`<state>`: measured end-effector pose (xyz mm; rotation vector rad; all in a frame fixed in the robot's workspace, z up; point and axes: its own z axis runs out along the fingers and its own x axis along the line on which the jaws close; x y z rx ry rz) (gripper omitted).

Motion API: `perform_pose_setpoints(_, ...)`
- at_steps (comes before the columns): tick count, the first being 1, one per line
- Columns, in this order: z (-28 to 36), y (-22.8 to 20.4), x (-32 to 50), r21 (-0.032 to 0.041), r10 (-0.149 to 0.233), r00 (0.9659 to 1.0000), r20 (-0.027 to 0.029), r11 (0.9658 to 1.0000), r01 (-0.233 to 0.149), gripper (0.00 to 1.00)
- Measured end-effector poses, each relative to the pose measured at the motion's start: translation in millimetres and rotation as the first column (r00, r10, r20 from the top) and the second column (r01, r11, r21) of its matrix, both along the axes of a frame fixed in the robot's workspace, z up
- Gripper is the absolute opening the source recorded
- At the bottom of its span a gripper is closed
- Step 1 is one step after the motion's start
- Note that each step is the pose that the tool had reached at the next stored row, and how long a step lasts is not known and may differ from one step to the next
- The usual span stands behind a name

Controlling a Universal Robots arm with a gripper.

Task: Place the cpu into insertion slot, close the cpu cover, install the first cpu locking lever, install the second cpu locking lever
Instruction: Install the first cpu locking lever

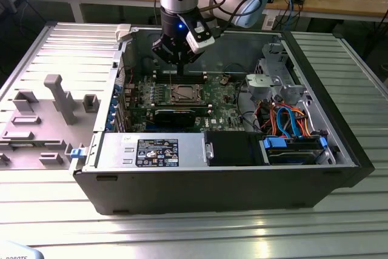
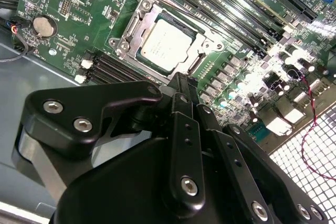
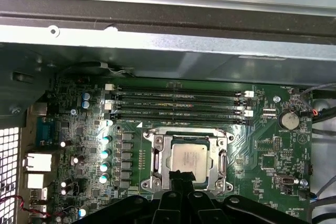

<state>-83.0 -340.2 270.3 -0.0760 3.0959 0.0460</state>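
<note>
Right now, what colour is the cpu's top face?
The cpu has a dull silver-grey metal top; it shows best in the second wrist view.

Overhead light glares off the surface [image 1: 260, 225] in front of the computer case [image 1: 212, 186], while inside it my gripper [image 2: 179, 82] looms dark and patches of the board [image 2: 247, 72] blow out white.

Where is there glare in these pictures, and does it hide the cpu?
Second wrist view: glare whitens part of the board, but the cpu is evenly lit. First wrist view: the case wall is washed out. Exterior view: light reflects off the table.
</note>
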Motion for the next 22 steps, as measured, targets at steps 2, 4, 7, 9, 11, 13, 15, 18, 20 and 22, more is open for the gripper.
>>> perform_pose_setpoints(2,0.0,0.0,0.0,0.0,0.0,1.0,0.0,1.0,0.0,0.11)
perform_pose_setpoints(4,0.0,0.0,0.0,0.0,0.0,1.0,0.0,1.0,0.0,0.11)
perform_pose_setpoints(7,0.0,0.0,0.0,0.0,0.0,1.0,0.0,1.0,0.0,0.11)
perform_pose_setpoints(9,0.1,-0.2,-0.5,0.0001,0.0,1.0,-0.0001,1.0,0.0,0.11)
perform_pose_setpoints(11,0.0,-0.8,-3.9,0.0016,0.003,1.0,0.0,1.0,-0.003,0.11)
perform_pose_setpoints(13,0.0,-0.8,-5.6,0.0016,0.004,1.0,0.0001,1.0,-0.004,0.11)
perform_pose_setpoints(15,0.0,-0.8,-9.0,0.0016,0.004,1.0,0.0001,1.0,-0.004,0.11)
perform_pose_setpoints(18,0.0,-0.8,-21.0,0.0017,0.004,1.0,0.0,1.0,-0.004,0.11)
perform_pose_setpoints(20,-0.3,-0.8,-27.0,0.0019,0.004,1.0,0.0001,1.0,-0.004,0.11)
perform_pose_setpoints(22,-0.4,-0.7,-28.1,0.0021,0.004,1.0,0.0001,1.0,-0.004,0.11)
